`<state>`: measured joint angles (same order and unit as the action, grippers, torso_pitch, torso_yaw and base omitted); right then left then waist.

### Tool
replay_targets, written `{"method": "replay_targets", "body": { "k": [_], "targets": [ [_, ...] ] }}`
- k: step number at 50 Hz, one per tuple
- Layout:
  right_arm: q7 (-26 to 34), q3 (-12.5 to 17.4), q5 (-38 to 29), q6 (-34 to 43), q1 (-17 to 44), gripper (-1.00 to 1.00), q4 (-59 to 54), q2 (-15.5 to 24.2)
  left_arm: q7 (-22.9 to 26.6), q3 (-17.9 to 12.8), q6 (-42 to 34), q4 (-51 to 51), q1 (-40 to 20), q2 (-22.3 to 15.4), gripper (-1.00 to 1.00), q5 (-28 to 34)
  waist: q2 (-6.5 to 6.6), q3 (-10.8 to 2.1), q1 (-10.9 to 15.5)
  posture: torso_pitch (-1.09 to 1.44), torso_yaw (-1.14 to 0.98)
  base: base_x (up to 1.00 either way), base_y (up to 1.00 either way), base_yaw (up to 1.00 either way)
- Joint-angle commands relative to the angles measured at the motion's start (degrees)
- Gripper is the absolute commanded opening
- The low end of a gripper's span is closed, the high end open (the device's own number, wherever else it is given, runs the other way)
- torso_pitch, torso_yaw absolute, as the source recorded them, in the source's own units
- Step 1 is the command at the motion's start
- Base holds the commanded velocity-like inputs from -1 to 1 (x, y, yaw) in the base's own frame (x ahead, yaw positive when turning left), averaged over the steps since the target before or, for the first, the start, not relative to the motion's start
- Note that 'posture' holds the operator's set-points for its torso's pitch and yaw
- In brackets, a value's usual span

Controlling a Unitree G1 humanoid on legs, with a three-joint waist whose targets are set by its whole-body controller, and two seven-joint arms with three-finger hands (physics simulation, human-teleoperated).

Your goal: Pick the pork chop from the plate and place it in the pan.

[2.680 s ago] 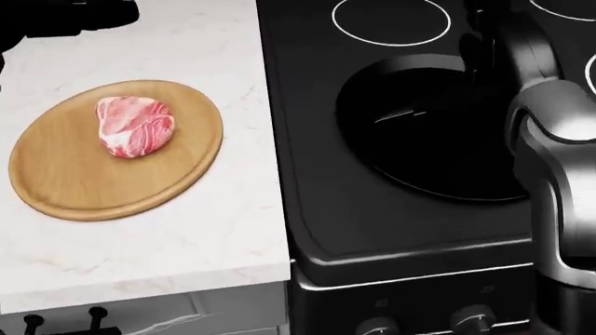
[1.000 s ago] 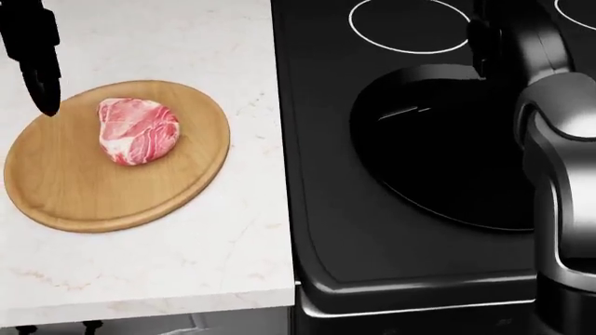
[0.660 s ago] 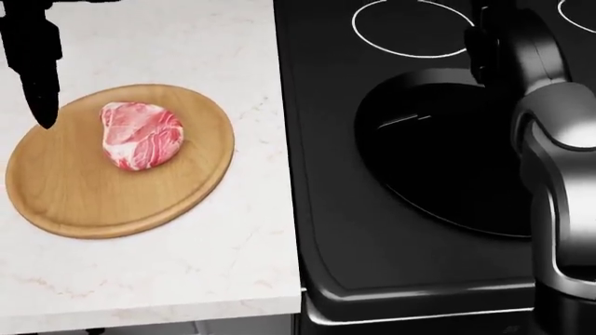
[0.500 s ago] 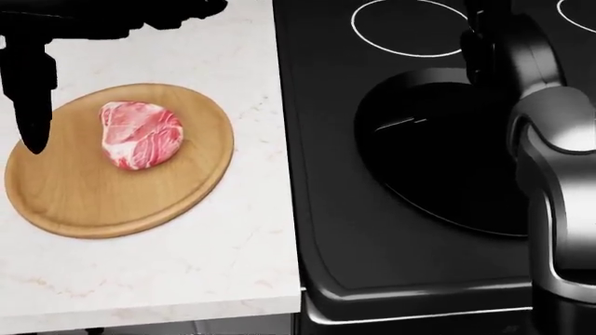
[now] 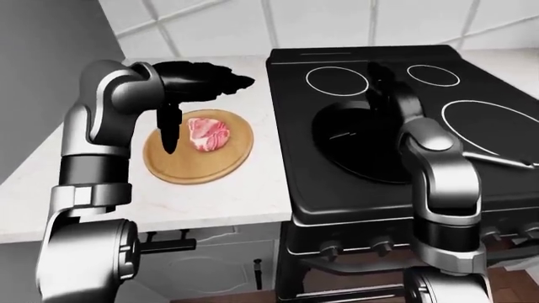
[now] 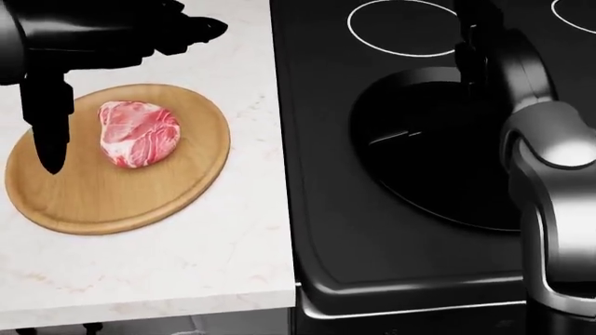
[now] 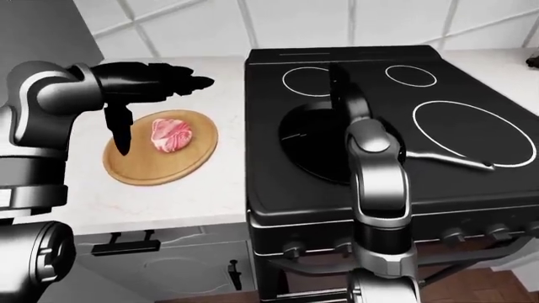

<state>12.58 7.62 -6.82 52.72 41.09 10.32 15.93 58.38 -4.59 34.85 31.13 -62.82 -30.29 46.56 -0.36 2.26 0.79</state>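
Evidently, we find the left robot hand (image 6: 103, 42) has swung in over the plate (image 6: 112, 199), fingers spread open, pork chop (image 6: 137, 132) ungrasped; we cannot tell the right robot hand's (image 5: 381, 79) state.

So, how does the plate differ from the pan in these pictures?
The plate is light brown wood and rests on the white counter; the pan is black and sits on the black stove. The plate carries the pork chop, while the pan is empty. The pan has a long handle; the plate has none. Both are round.
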Motion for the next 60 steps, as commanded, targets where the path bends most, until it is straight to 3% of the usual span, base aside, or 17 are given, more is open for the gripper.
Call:
{"method": "replay_targets", "body": {
  "k": [1,21,22,24,32,36,56,60],
  "targets": [
    [-0.4,0.6,-0.1,-2.1,1.8,1.00,1.4,0.5,-1.6,-1.1,-0.3,-1.5,-1.9,-0.7,1.00,-0.3,0.08,-1.69,0.0,0.00,0.00,0.00,0.00,0.00],
    [-0.6,0.4,0.1,-3.1,1.3,1.00,0.3,0.0,0.5,-1.2,-0.4,-2.4,-0.9,-1.0,1.00,-1.0,0.28,-2.04,-0.1,0.00,0.00,0.00,0.00,0.00],
    [-0.6,0.4,0.1,-2.9,1.4,1.00,0.4,0.1,-0.1,-1.1,-0.1,-2.1,-1.2,-1.0,0.75,-0.8,0.28,-2.07,-0.1,0.00,0.00,0.00,0.00,0.00],
    [-0.6,0.4,0.1,-2.7,1.5,1.00,0.5,0.1,0.2,-1.2,-0.4,-2.0,-1.5,-1.0,0.62,-0.9,0.24,-2.11,-0.1,0.00,0.00,0.00,0.00,0.00],
    [-0.6,0.2,0.0,-3.4,0.6,1.00,0.6,-0.1,-0.9,-1.1,0.0,-1.6,-0.6,-1.0,0.83,-0.2,0.26,-2.10,-0.2,0.00,0.00,0.00,0.00,0.00],
    [-0.8,0.1,0.0,-4.1,0.0,1.00,0.3,-0.5,-1.1,-1.1,0.2,-1.5,-0.5,-0.9,0.84,-0.1,0.30,-2.10,-0.2,0.00,0.00,0.00,0.00,0.00],
    [-0.8,-0.3,-0.7,-4.7,-1.3,1.00,0.6,-1.3,-1.9,-1.0,-0.6,-2.2,1.0,0.1,0.76,0.2,0.26,-2.07,-0.1,0.00,0.00,0.00,0.00,0.00],
    [-0.6,0.0,-0.6,-5.3,-1.6,1.00,0.2,-1.1,-2.5,-0.8,0.1,-2.2,1.7,0.3,0.65,0.8,0.25,-2.01,-0.2,0.00,0.00,0.00,0.00,0.00]
  ]
}}
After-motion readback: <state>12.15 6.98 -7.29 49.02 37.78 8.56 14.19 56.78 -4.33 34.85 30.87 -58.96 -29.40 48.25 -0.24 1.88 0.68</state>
